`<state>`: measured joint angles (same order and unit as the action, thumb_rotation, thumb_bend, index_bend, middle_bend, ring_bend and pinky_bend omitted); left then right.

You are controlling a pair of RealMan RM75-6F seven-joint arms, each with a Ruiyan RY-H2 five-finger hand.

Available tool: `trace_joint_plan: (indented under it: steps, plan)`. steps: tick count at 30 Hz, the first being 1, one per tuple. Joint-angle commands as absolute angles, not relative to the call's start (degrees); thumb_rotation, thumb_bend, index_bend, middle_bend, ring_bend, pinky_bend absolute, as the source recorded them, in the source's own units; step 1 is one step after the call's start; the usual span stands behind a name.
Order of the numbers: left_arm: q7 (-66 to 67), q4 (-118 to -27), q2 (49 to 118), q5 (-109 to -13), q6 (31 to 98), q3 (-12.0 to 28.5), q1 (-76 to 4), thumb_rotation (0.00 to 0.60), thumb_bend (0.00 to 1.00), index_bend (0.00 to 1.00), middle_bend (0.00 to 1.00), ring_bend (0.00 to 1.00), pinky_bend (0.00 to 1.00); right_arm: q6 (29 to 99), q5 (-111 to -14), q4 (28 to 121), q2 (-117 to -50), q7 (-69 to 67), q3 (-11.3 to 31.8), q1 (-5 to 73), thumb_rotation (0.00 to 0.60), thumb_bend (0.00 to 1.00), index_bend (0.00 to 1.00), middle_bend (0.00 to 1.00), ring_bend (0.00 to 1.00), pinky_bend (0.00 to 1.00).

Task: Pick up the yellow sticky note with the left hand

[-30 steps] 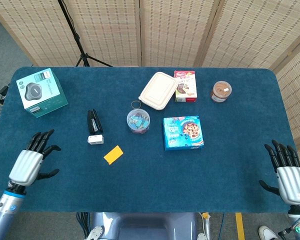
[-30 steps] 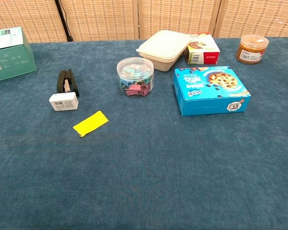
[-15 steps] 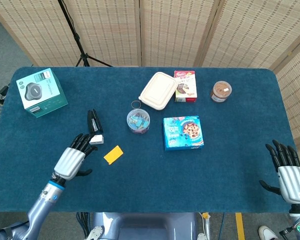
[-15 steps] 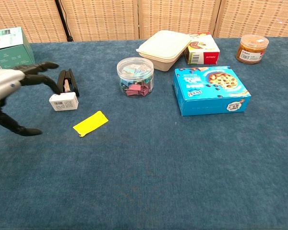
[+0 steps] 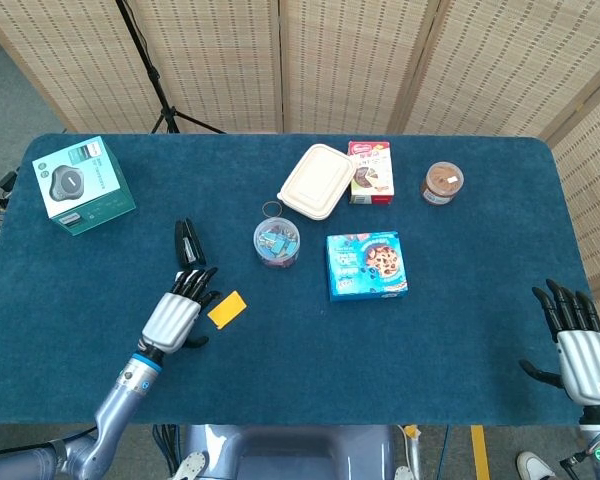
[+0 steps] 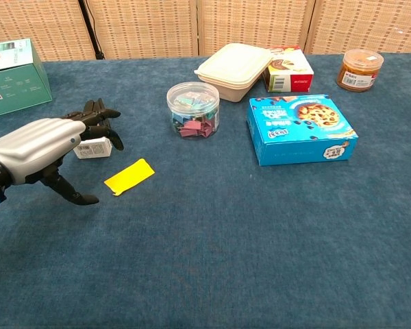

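A yellow sticky note (image 5: pixel 227 309) (image 6: pixel 129 176) lies flat on the blue table, left of centre. My left hand (image 5: pixel 177 316) (image 6: pixel 44 148) hovers just to the left of it, fingers spread and empty, thumb low near the note's left end. It does not touch the note. My right hand (image 5: pixel 578 345) rests open at the table's right front edge, far from the note, and shows only in the head view.
A black stapler with a white label (image 5: pixel 188 245) (image 6: pixel 92 146) lies just behind my left hand. Further right stand a clear jar of clips (image 5: pixel 277 242) (image 6: pixel 193 110), a blue cookie box (image 5: pixel 367 265), a beige lunch box (image 5: pixel 316 181), and a brown jar (image 5: pixel 442 183). A teal box (image 5: pixel 83 185) sits far left.
My left hand has moved right from the table's left side to just beside the yellow note, staying open. The note and my right hand have not moved.
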<state>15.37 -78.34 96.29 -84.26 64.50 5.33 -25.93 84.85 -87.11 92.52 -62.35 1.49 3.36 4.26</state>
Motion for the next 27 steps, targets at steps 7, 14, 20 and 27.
trace_joint_plan:
  steps: [7,14,20,27]
  plan:
    - [14.52,-73.63,99.99,-84.3,65.36,5.29,-27.17,0.6,0.0,0.29,0.0,0.0,0.0,84.54,-86.55,92.26,-62.26,0.71,3.48,4.3,0.6,0.0,0.0,0.0,0.0,0.0]
    - [14.15,-71.8,101.2,-83.86,65.35,5.41,-27.94,0.6,0.0,0.29,0.0,0.0,0.0,84.14,-86.2,92.05,-62.29,0.44,3.54,4.46,0.6,0.0,0.0,0.0,0.0,0.0]
    - [14.35,-70.23,102.42,-83.31,64.79,5.56,-28.82,0.6,0.0,0.29,0.0,0.0,0.0,84.0,-86.0,91.92,-62.32,0.45,3.56,4.49,0.6,0.0,0.0,0.0,0.0,0.0]
    - [14.28,-69.32,103.0,-83.02,64.91,5.91,-29.57,0.6,0.0,0.29,0.0,0.0,0.0,83.82,-85.72,91.77,-62.3,0.24,3.64,4.55,0.6,0.0,0.0,0.0,0.0,0.0]
